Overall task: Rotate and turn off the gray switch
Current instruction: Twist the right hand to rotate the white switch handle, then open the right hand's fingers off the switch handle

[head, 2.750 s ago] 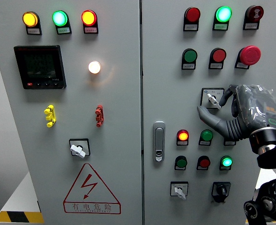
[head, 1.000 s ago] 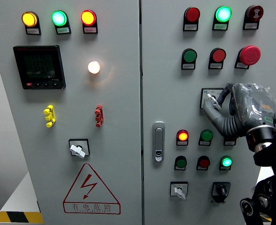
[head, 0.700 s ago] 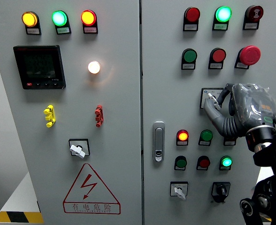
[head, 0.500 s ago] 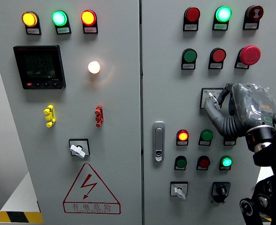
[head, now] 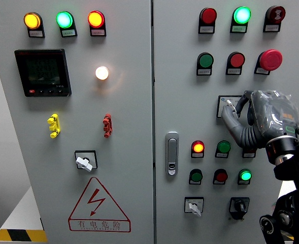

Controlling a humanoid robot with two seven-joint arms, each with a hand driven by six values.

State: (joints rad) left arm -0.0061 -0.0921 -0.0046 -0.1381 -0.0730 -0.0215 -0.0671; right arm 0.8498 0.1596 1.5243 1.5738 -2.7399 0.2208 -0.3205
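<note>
The gray rotary switch point(head: 228, 104) sits on a white square plate on the right cabinet door, below the green and red push buttons. My right hand point(head: 235, 108), gray and wrapped in clear plastic, comes in from the right edge. Its thumb point(head: 231, 120) and curled fingers pinch the switch knob. Only the knob's tip and the plate's left side and top edge show; the rest is hidden behind the hand. The left arm is out of view.
Two more gray rotary switches sit at the lower left point(head: 84, 162) and lower right point(head: 194, 206), with a black one point(head: 239, 206) beside the latter. A red mushroom button point(head: 270, 59) is above the hand, lit lamps point(head: 198, 148) below it, and the door handle point(head: 172, 153) to the left.
The thumb has swung up from below the switch and closed against the knob. The hand has crept slightly up and in, now covering most of the switch.
</note>
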